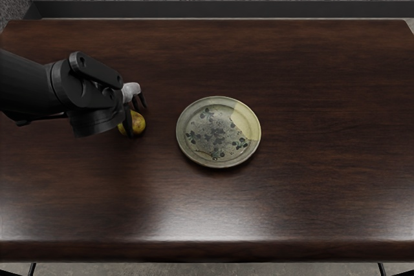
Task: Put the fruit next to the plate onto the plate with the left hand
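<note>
**Item 1. Small yellow rounded fruit, brownish on one side** (138, 123). It lies at the fingertip end of the hand, low against the bench, and the palm hides part of it. It appears to sit on the surface and not to be lifted. It is the only fruit in view and lies just beside the plate, which marks it as the task's object.

**Item 2. Left hand, dark grey, five-fingered, on a black forearm** (97, 105). The arm enters from the picture's left edge. The fingers (127, 127) are still open around the fruit, with one dark finger across its near face and others spread above and beyond it, so the hand is not yet grasping the fruit. The palm is set on the side of the fruit away from the plate, probably so that a carry outward past the fingertips meets no obstacle.

**Item 3. Round glazed ceramic plate, olive-green with dark speckled pattern and one pale yellow segment** (252, 127). It lies flat beyond the fingertips, near the fruit but not touching it. Nothing is on it. The gap is short, so a low lift and a brief sideways carry should be enough.

**Item 4. Dark brown polished wooden bench** (291, 63). It carries every item above and extends far beyond the hand on all sides.

**Item 5. Right hand.** Not in view.
</note>
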`<state>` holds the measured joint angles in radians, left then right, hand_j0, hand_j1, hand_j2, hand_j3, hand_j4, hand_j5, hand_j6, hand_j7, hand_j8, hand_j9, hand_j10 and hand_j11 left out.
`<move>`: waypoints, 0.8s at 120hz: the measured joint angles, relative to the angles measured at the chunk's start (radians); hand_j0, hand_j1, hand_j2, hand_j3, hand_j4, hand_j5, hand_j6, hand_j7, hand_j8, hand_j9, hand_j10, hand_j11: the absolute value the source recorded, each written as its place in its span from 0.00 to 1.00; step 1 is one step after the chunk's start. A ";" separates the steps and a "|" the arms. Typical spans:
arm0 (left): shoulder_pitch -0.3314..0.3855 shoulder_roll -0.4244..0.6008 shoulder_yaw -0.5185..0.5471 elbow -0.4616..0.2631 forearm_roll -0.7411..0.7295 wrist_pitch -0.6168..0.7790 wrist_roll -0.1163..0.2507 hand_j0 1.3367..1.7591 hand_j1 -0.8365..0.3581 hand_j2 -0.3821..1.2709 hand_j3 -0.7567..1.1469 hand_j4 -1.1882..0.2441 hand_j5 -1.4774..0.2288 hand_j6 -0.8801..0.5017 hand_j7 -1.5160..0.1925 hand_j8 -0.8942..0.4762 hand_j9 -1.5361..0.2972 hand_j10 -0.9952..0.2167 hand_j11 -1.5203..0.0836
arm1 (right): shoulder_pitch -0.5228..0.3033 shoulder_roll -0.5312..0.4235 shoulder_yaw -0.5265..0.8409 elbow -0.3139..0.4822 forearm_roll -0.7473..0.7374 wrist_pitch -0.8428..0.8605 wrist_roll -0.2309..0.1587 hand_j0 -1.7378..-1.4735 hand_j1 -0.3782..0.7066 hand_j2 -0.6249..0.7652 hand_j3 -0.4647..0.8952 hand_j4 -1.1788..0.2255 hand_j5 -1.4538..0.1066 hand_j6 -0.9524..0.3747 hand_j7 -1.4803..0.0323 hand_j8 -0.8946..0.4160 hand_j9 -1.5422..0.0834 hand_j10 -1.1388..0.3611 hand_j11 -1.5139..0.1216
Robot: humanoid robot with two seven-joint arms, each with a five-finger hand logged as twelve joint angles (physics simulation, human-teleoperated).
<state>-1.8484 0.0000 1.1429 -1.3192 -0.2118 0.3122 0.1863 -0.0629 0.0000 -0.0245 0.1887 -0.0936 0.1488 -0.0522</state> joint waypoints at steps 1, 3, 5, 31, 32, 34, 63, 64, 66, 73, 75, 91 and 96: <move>0.001 0.000 0.000 0.000 0.000 0.000 0.000 0.76 0.60 0.28 0.40 0.56 0.57 0.36 0.59 0.37 0.56 0.50 0.64 | 0.000 0.000 0.000 0.000 0.000 0.000 0.000 0.30 0.04 0.45 0.34 0.83 0.92 0.71 0.97 0.67 0.94 0.75 0.91; 0.001 0.000 0.000 0.000 0.000 0.000 0.000 0.76 0.60 0.28 0.40 0.56 0.57 0.35 0.59 0.37 0.56 0.50 0.63 | 0.000 0.000 0.000 0.000 0.000 0.000 0.000 0.30 0.04 0.45 0.34 0.83 0.92 0.71 0.97 0.67 0.94 0.75 0.91; 0.001 0.000 0.000 0.000 0.000 0.000 0.000 0.76 0.59 0.28 0.40 0.55 0.56 0.35 0.58 0.36 0.56 0.49 0.62 | 0.000 0.000 0.000 0.000 0.000 0.000 0.000 0.30 0.04 0.45 0.34 0.83 0.92 0.71 0.97 0.67 0.94 0.75 0.91; 0.005 0.000 -0.001 0.000 -0.003 -0.026 0.005 0.75 0.49 0.39 0.40 0.40 0.38 0.33 0.40 0.32 0.38 0.31 0.43 | 0.000 0.000 0.000 0.000 0.000 0.000 0.000 0.30 0.04 0.45 0.34 0.83 0.92 0.71 0.97 0.67 0.94 0.75 0.91; 0.005 0.000 -0.001 0.000 -0.004 -0.028 0.005 0.75 0.49 0.40 0.40 0.39 0.38 0.33 0.40 0.32 0.38 0.30 0.42 | 0.000 0.000 0.000 0.000 0.000 0.000 0.000 0.30 0.04 0.45 0.34 0.83 0.92 0.71 0.97 0.67 0.94 0.75 0.91; 0.005 0.000 -0.002 0.000 -0.004 -0.033 0.006 0.75 0.49 0.43 0.40 0.38 0.36 0.33 0.38 0.32 0.36 0.29 0.41 | 0.000 0.000 0.000 0.000 0.000 0.000 0.000 0.30 0.04 0.45 0.34 0.83 0.92 0.71 0.97 0.67 0.94 0.75 0.91; 0.003 0.000 -0.003 -0.001 -0.011 -0.058 0.007 0.75 0.50 0.58 0.40 0.30 0.26 0.31 0.27 0.30 0.25 0.19 0.28 | 0.000 0.000 0.000 0.000 0.000 0.000 0.000 0.30 0.04 0.45 0.34 0.83 0.92 0.71 0.97 0.67 0.94 0.75 0.91; 0.003 0.000 -0.003 -0.001 -0.011 -0.059 0.007 0.75 0.49 0.58 0.40 0.31 0.25 0.31 0.27 0.31 0.25 0.20 0.28 | 0.000 0.000 0.000 0.000 0.000 0.000 0.000 0.30 0.04 0.45 0.34 0.83 0.92 0.71 0.97 0.67 0.94 0.75 0.91; 0.003 0.000 -0.003 -0.001 -0.011 -0.059 0.007 0.75 0.49 0.58 0.40 0.31 0.25 0.32 0.27 0.31 0.24 0.20 0.27 | 0.000 0.000 0.000 0.000 0.000 0.000 0.000 0.30 0.04 0.45 0.34 0.83 0.92 0.71 0.97 0.67 0.94 0.75 0.91; 0.002 0.000 -0.003 -0.001 -0.013 -0.061 0.007 0.75 0.50 0.56 0.40 0.32 0.23 0.33 0.25 0.33 0.23 0.21 0.26 | 0.000 0.000 0.000 0.000 0.000 0.000 0.000 0.30 0.04 0.45 0.34 0.83 0.92 0.71 0.97 0.67 0.94 0.75 0.91; 0.002 0.000 -0.003 -0.001 -0.014 -0.062 0.007 0.75 0.50 0.57 0.40 0.32 0.23 0.33 0.25 0.33 0.23 0.22 0.25 | 0.000 0.000 0.000 0.000 0.000 0.000 0.000 0.30 0.04 0.45 0.34 0.83 0.92 0.71 0.97 0.67 0.94 0.75 0.91; -0.003 0.000 -0.002 -0.002 -0.029 -0.064 0.007 0.75 0.49 0.59 0.40 0.31 0.19 0.35 0.22 0.35 0.21 0.21 0.24 | 0.000 0.000 0.000 0.000 0.000 0.000 0.000 0.30 0.04 0.45 0.34 0.83 0.92 0.71 0.97 0.67 0.94 0.75 0.91; -0.007 0.000 -0.001 -0.003 -0.035 -0.064 0.007 0.75 0.48 0.60 0.40 0.31 0.18 0.36 0.21 0.35 0.21 0.21 0.24 | 0.000 0.000 0.000 0.000 0.000 0.000 0.000 0.30 0.04 0.45 0.34 0.83 0.92 0.71 0.97 0.67 0.94 0.75 0.91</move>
<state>-1.8556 0.0000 1.1420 -1.3222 -0.2463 0.2479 0.1932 -0.0629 0.0000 -0.0245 0.1887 -0.0936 0.1488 -0.0522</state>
